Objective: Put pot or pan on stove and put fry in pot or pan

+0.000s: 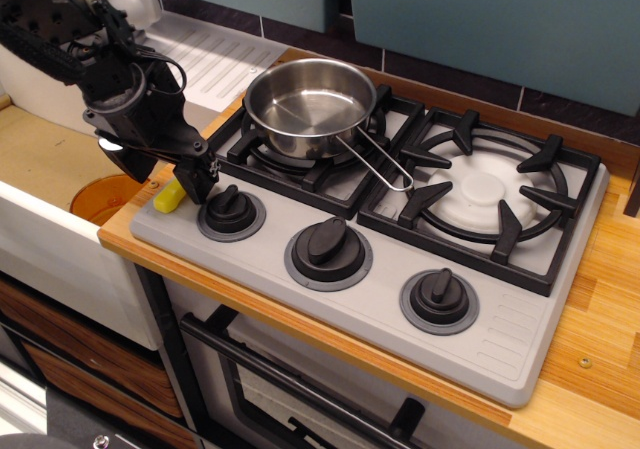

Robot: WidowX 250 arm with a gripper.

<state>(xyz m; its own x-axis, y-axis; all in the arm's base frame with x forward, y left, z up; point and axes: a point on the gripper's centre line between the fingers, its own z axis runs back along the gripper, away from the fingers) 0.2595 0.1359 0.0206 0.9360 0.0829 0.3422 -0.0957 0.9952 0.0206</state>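
Note:
The shiny steel pan (308,109) sits on the left burner grate of the grey stove (520,354), its wire handle (382,165) pointing to the front right. The yellow fry (167,199) lies at the stove's front left corner, next to the left knob (230,212). My black gripper (172,177) is low over the fry, its jaws apart with one finger (205,179) on the fry's right side. The gripper covers the far end of the fry. The pan is empty.
An orange bowl (103,198) lies in the sink to the left of the counter edge. A white drain rack (215,54) is behind the gripper. The right burner (490,194) has nothing on it. Wooden counter (600,299) runs along the right.

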